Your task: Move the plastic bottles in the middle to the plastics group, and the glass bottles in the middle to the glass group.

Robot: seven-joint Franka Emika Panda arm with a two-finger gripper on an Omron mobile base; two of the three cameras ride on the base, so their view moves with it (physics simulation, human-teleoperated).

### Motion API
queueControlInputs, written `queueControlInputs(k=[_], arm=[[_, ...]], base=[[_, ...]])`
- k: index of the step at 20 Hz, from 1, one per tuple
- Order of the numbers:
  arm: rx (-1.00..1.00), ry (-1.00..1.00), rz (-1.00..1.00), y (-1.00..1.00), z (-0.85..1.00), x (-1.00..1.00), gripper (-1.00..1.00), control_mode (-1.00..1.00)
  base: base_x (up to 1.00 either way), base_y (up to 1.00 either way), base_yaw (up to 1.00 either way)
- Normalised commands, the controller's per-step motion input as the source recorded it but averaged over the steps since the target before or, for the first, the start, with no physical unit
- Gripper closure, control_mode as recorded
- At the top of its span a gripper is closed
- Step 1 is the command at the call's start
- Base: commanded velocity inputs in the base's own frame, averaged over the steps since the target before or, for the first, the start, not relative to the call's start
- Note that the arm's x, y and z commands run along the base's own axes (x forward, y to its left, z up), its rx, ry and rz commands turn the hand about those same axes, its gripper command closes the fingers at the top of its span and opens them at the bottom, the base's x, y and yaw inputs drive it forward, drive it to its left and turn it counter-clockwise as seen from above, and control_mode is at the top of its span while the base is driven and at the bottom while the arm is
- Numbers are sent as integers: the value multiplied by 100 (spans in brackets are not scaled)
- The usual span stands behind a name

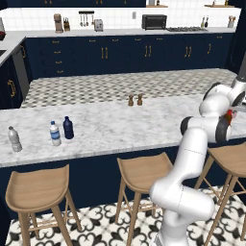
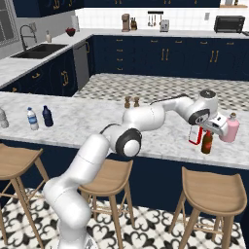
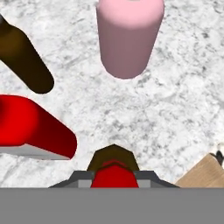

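My gripper (image 2: 209, 131) is shut on the reddish neck of the slim dark brown bottle (image 2: 207, 143), which hangs upright with its base at or just over the marble counter (image 2: 160, 136) at the far right. The hand view looks straight down on that bottle (image 3: 113, 166) between the fingertips. The red flat-sided bottle (image 2: 195, 134) stands just left of it and shows in the hand view (image 3: 35, 127) too. The squat pink bottle (image 2: 230, 128) is close on the right. A dark amber bottle (image 3: 24, 59) stands beside the pink one (image 3: 127, 39). The navy bottle (image 1: 68, 128) stands by the blue-labelled water bottle (image 1: 55, 133) and the greyish one (image 1: 14, 139).
Two small brown shakers (image 1: 135, 100) stand at the counter's far edge near the middle. Wooden stools (image 1: 144, 173) line the near side below the counter's edge, and one stool seat (image 3: 199, 173) shows under the hand.
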Motion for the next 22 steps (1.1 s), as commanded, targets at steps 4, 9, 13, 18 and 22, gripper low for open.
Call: queueControlInputs(k=[4,9,13,18,22], arm=[[0,0,0,0,-32,1,-100,-100],[1,0,1,0,-13,-1,-100,-100],[3,-3,4,9,18,-8,-100,-100],[0,-4,5,26,24,-15,-100,-100],[-4,-6,0,48,16,-36,-100,-100]], base=[[0,0,0],[0,0,0],[0,0,0],[0,0,0],[0,0,0]])
